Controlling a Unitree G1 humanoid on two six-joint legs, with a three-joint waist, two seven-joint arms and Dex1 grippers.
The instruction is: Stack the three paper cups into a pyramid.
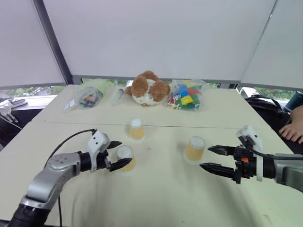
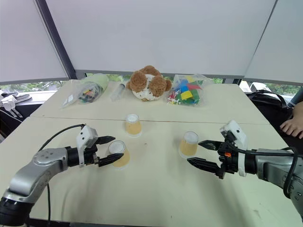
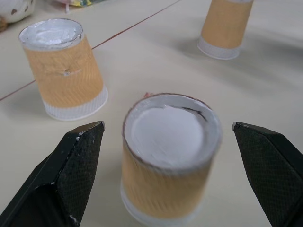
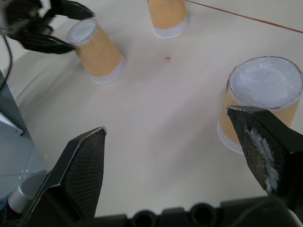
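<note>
Your left claw gapes wide around one upturned tan paper cup, seemingly untouched; right claw, also wide, sits beside another, ready to grab.

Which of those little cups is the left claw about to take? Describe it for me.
Start at the teddy bear at the table's far side and come toward the robot. Of the three upside-down paper cups, it is the one between the left gripper's open black fingers; the other two stand untouched.
</note>
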